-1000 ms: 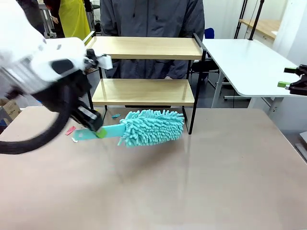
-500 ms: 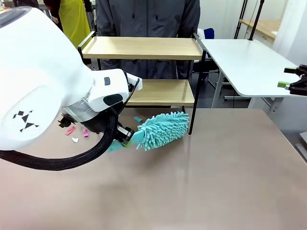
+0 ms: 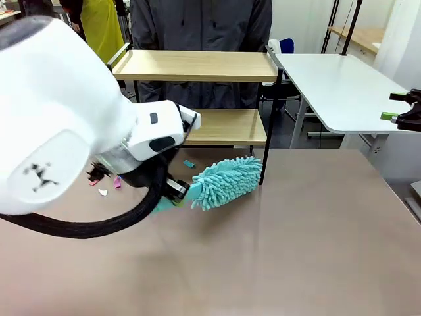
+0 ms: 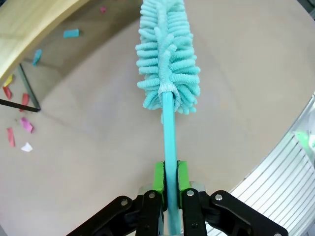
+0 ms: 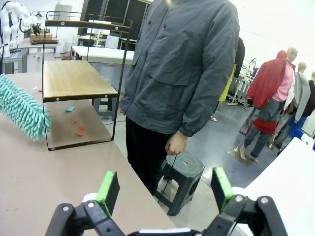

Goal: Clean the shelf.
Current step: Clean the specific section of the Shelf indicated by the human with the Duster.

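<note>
Wooden two-tier shelf [image 3: 197, 66] on a thin black frame stands at the far side of the bench [image 3: 309, 250], left of centre, directly before a person [image 3: 197, 20] in a grey jacket. Teal fluffy duster [image 3: 223, 181]: head low at the bench just near of the lower board, beside the shelf's right front leg; contact with the bench unclear. Left fingers [image 4: 158, 176] pinch the duster's flat teal handle between green pads. Right fingers [image 5: 108, 189] spread wide, holding nothing, at the far right beside a white table [image 3: 335, 85]. Paper scraps [image 3: 105, 187], pink, white and teal, lie scattered on the bench beneath and left of the shelf.
</note>
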Controlling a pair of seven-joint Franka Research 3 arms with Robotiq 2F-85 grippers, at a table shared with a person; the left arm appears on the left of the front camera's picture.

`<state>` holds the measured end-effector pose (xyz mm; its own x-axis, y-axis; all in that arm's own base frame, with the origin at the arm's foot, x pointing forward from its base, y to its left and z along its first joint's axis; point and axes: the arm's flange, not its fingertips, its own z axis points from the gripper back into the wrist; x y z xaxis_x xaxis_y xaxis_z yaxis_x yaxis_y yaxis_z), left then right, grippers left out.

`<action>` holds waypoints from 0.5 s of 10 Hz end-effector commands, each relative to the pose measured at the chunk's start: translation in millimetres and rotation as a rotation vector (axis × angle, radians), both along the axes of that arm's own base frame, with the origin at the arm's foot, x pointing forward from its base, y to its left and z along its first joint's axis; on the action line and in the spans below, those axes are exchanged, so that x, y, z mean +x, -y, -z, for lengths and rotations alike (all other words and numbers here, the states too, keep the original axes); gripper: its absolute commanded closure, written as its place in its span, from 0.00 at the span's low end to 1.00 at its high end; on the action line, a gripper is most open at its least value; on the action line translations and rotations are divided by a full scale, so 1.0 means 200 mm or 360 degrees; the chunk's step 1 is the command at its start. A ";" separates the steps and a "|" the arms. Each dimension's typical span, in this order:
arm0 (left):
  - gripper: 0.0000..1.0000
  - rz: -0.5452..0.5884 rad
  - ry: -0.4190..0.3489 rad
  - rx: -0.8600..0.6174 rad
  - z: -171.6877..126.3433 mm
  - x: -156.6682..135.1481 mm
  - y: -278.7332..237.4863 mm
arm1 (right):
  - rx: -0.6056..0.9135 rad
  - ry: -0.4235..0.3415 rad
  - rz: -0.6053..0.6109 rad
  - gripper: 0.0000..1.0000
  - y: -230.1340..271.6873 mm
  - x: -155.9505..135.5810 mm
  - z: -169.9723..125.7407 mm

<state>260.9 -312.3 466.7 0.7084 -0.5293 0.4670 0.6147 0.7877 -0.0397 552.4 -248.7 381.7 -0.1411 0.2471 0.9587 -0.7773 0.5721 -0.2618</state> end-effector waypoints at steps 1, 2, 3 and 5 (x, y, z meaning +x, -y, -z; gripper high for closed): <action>0.87 -0.0122 0.0063 -0.0098 0.11 0.01 0.08 | -0.0011 -0.0029 0.0007 0.00 -0.01 0.00 -0.04; 0.87 -0.0213 0.0093 -0.0106 0.15 0.03 0.09 | -0.0011 -0.0029 0.0007 0.00 -0.01 0.00 -0.04; 0.87 -0.0277 0.0137 -0.0146 0.18 0.04 0.10 | -0.0011 -0.0029 0.0007 0.00 -0.01 0.00 -0.04; 0.87 -0.0429 0.0215 -0.0139 0.23 0.07 0.13 | -0.0011 -0.0029 0.0007 0.00 -0.01 0.00 -0.04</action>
<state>284.2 -334.0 436.3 0.7555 -0.3287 0.5667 0.4530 0.8870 -0.0893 552.4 -248.7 381.6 -0.1411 0.2470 0.9587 -0.7773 0.5721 -0.2618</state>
